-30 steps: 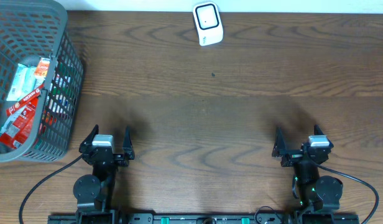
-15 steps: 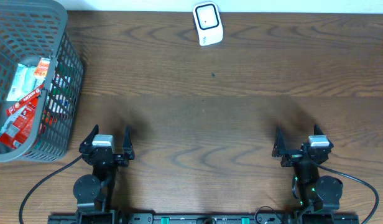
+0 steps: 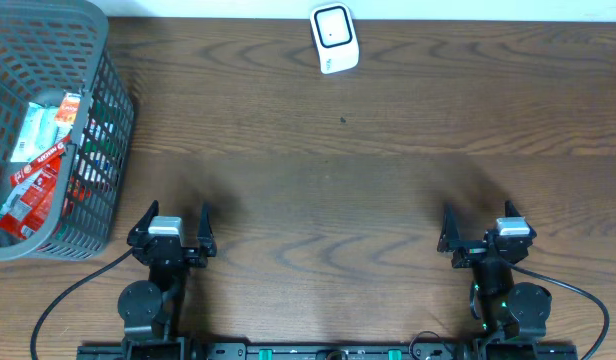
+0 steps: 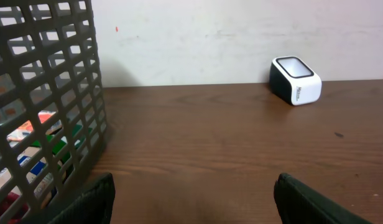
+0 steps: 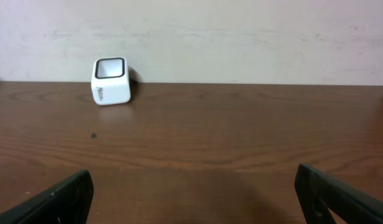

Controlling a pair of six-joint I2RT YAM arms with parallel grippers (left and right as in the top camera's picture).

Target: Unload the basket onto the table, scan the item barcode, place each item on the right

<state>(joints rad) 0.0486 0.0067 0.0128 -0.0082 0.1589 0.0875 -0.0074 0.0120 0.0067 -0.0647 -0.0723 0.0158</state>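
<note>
On the brown wooden counter (image 3: 338, 180), the left tool (image 3: 177, 215) and right tool (image 3: 477, 217) gape wide, both empty. The left tool should lift one packet (image 3: 36, 172) cleanly from the basket (image 3: 110, 70), barcode facing the scanner (image 3: 334, 38).

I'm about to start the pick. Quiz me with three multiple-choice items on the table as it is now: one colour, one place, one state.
1. The basket is:
A. red
B. grey
C. white

2. The scanner sits:
A. inside the basket
B. at the far edge of the table, near the middle
C. at the near edge, between the arms

3. The left gripper and right gripper are:
A. both open and empty
B. both shut
C. left open, right shut on the scanner

Answers:
1 B: its lattice walls show grey in the overhead and left wrist views.
2 B: it stands alone at the far edge, apart from the basket.
3 A: each pair of fingers is spread, with only bare table between them.
</note>
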